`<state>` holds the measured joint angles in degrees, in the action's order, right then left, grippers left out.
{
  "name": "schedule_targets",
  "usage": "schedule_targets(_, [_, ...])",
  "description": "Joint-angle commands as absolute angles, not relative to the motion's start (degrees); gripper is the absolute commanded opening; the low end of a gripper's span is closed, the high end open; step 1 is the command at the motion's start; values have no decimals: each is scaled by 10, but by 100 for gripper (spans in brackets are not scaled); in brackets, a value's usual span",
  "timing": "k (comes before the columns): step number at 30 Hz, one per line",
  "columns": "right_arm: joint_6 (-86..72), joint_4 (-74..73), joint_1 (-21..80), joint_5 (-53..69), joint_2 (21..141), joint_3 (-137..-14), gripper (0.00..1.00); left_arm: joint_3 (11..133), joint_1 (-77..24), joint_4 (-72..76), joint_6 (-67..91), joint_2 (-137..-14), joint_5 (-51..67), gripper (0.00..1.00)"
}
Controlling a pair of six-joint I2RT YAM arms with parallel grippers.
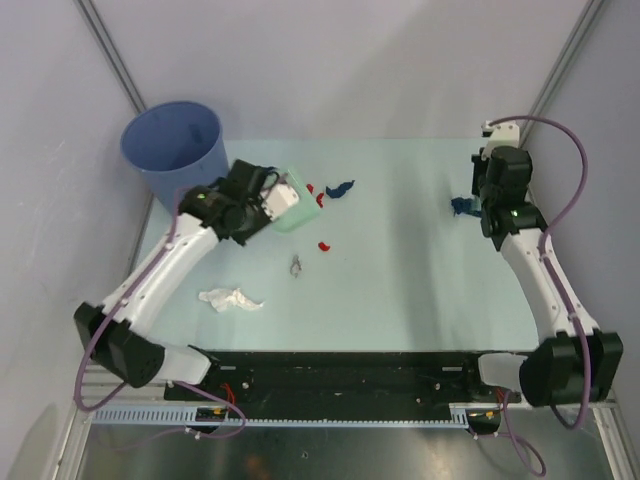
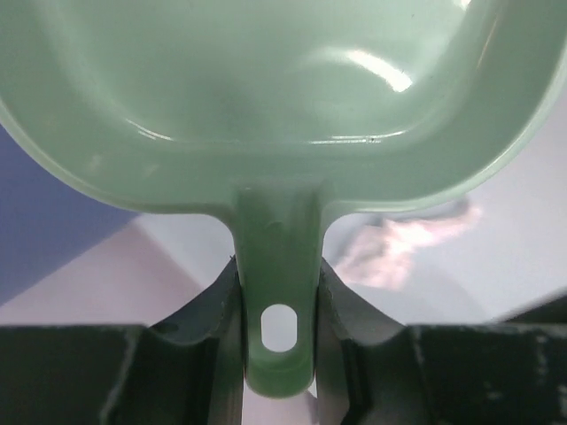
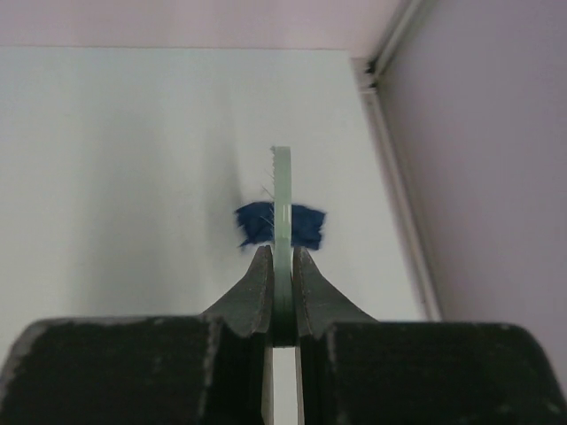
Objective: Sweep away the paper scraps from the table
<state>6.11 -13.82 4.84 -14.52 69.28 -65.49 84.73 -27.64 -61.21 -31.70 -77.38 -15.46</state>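
My left gripper (image 1: pixel 262 202) is shut on the handle of the mint-green dustpan (image 1: pixel 291 208), whose pan fills the left wrist view (image 2: pixel 266 88); its jaws (image 2: pixel 277 274) clamp the handle on both sides. On the pale green table (image 1: pixel 420 290) just right of the pan and on its near side lie red scraps (image 1: pixel 320 197), a dark blue scrap (image 1: pixel 340 188), another red scrap (image 1: pixel 324 245), a grey scrap (image 1: pixel 297 266) and a white wad (image 1: pixel 230 298). My right gripper (image 1: pixel 483 200) (image 3: pixel 282 266) is shut on the thin mint-green brush (image 3: pixel 281 190), right over a dark blue scrap (image 1: pixel 463 206) (image 3: pixel 306 226).
A blue bucket (image 1: pixel 172 148) stands at the far left corner, just behind my left arm. White walls and a metal corner rail (image 3: pixel 390 159) close the table's right side, near my right gripper. A black rail (image 1: pixel 340 375) runs along the near edge.
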Motion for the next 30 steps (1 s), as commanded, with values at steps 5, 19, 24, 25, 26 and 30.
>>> schedule_targets(5, [317, -10, 46, -339, 900, -744, 0, 765, -305, -621, -279, -816, 23, 0])
schedule_targets(19, [328, -127, 112, -282, 1092, -753, 0, 749, -288, -611, -293, -855, 17, 0])
schedule_targets(24, [205, -258, 181, -179, 1052, -746, 0, 739, -286, -608, -295, -847, 25, 0])
schedule_targets(25, [193, -271, 195, -148, 1042, -743, 0, 737, -280, -606, -298, -844, 25, 0])
schedule_targets(26, [183, -292, 206, -136, 1033, -737, 0, 737, -278, -606, -299, -841, 24, 0])
schedule_targets(30, [142, -340, 278, -96, 975, -733, 0, 737, -258, -606, -301, -839, 21, 0])
